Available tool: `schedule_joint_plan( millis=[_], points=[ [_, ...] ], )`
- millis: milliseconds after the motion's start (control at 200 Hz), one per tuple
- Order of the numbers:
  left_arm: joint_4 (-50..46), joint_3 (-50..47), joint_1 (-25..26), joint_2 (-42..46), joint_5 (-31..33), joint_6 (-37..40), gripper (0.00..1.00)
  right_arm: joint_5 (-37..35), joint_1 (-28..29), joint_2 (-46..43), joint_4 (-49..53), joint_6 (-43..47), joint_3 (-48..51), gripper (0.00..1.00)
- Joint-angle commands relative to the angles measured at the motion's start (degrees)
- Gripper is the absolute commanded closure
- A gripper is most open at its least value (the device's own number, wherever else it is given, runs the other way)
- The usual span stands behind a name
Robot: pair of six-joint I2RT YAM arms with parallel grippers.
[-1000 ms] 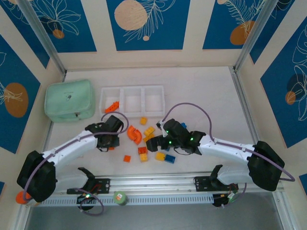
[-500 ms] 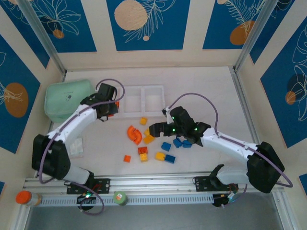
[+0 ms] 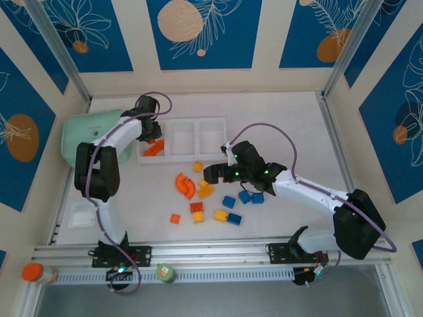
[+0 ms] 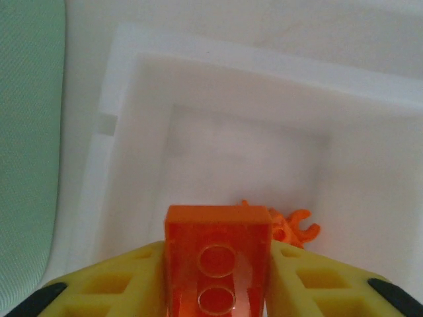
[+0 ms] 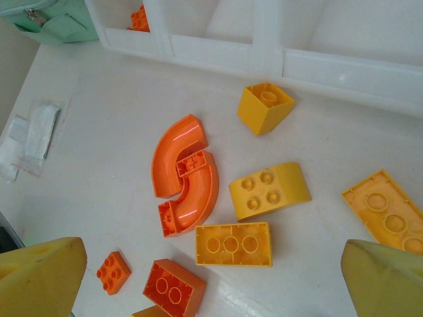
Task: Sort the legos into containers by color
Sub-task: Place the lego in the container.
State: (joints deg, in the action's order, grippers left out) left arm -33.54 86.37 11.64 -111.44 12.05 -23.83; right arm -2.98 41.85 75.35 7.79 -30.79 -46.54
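Brick [image 4: 217,264] in left pincer [image 4: 217,251]: bottom cropped | orange piece [image 4: 295,232] behind half-hidden

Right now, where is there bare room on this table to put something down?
Bare white tabletop lies between the white translucent plastic tray and the right wall. Its middle compartment and right compartment hold nothing. Crowded: the patch in front of the tray, strewn with orange, yellow and blue plastic bricks.

The white three-compartment tray [image 3: 198,158] sits far left. Its left compartment holds orange pieces [image 3: 154,146] (another orange brick [image 4: 217,257] is gripped just above). A curved orange piece [image 3: 186,185], yellow bricks [image 3: 206,190] and blue bricks [image 3: 229,201] lie scattered nearer on the bench [image 3: 284,132].
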Motion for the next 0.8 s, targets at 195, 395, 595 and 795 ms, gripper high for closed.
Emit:
schedule_joint_plan(
  millis=[195,395,595,795],
  points=[
    [-1.82,1.16,-0.42,3.43,-3.86,2.67,0.52,1.00,-0.62,0.53,1.34,0.99,-1.97,0.01],
    [-0.83,-6.07,-0.09,11.95,-9.53,1.01,0.48,0.65,-0.44,0.30,3.66,1.33,-1.50,0.01],
    [0.49,-16.35,2.46,21.71,-14.04,-1.09,0.45,1.51,-0.28,-0.11,3.43,1.14,1.02,0.01],
    [2.54,-27.41,8.92,30.84,-15.07,-4.65,0.43,3.51,1.31,0.13,0.58,3.66,4.17,0.01]
  ],
)
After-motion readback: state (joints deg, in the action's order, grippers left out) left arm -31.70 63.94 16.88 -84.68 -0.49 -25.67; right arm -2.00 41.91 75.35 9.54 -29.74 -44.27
